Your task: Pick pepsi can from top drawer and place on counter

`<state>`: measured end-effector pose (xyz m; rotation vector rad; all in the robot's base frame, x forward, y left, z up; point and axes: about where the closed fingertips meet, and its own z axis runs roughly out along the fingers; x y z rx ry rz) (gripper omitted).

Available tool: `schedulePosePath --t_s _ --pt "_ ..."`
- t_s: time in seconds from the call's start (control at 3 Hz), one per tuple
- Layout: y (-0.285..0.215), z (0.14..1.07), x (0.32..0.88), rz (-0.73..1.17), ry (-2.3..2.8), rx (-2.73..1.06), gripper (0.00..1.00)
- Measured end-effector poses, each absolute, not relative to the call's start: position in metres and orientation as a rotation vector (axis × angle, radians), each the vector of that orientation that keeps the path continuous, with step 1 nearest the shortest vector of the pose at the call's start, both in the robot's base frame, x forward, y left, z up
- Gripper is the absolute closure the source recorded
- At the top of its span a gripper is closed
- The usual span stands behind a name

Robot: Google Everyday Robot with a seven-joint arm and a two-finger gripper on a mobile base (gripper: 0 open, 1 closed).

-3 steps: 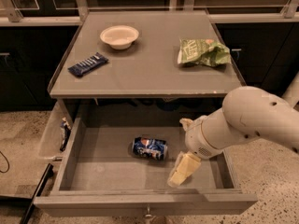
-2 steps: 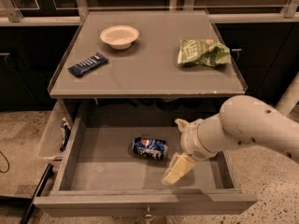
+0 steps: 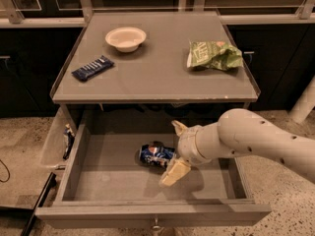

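The pepsi can (image 3: 155,154) lies on its side on the floor of the open top drawer (image 3: 98,181), near the middle. My gripper (image 3: 175,151) is inside the drawer at the can's right end, on a white arm coming in from the right. It is open: one cream finger (image 3: 179,128) points up behind the can and the other (image 3: 173,173) sits in front of it. The can's right end is at the gap between them. The grey counter (image 3: 152,77) lies above the drawer.
On the counter are a white bowl (image 3: 126,38), a dark-blue snack bar wrapper (image 3: 92,68) and a green chip bag (image 3: 213,55). A small metal pull (image 3: 156,225) sits at the drawer's front. Speckled floor lies on both sides.
My arm has moved left across the drawer, bringing the open gripper from right of the can up to the can's right end. The can has not moved.
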<state>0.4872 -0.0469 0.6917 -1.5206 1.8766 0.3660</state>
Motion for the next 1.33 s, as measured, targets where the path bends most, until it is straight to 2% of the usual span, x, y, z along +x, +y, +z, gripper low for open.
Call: schedulePosePath --t_s 1.33 --pt "-0.015 0.617 0.517 0.484 1.915 -1.600 0.00"
